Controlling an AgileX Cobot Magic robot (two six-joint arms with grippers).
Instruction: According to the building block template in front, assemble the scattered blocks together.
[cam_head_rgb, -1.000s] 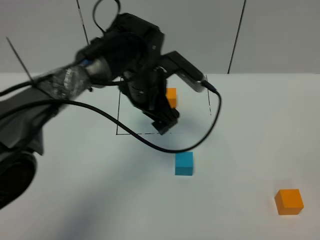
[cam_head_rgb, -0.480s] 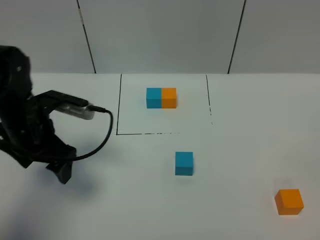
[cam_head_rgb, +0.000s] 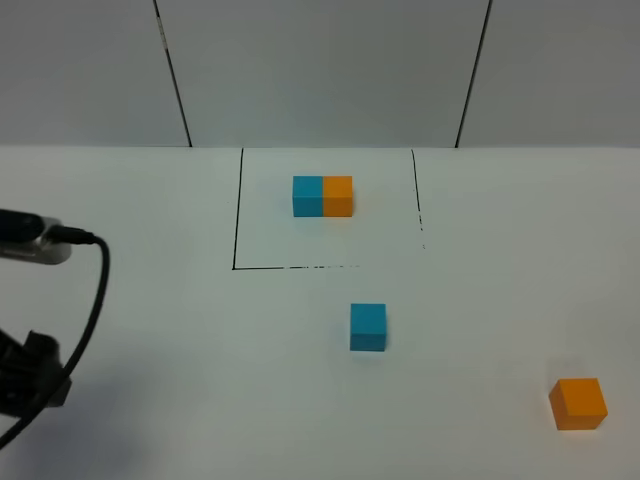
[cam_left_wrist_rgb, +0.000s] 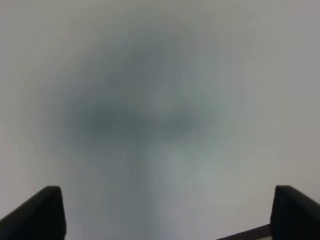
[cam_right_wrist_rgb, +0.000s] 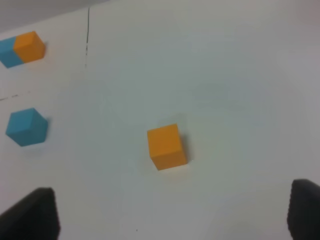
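Blue block (cam_head_rgb: 368, 327), plain matte cube, orange block (cam_head_rgb: 578, 403) alike, well apart

White counter (cam_head_rgb: 500, 250) carries a black outline (cam_head_rgb: 236, 220) far centre, holding the building block template (cam_head_rgb: 322, 196). Nearer, outside it, sits the sky-blue cube (cam_head_rgb: 368, 327); the orange cube (cam_head_rgb: 578, 403) lies near right.

The high camera looks down on the whole table (cam_head_rgb: 500, 250). The left wrist view is close and blurry. The right wrist and high views share the orange cube (cam_right_wrist_rgb: 166, 146).
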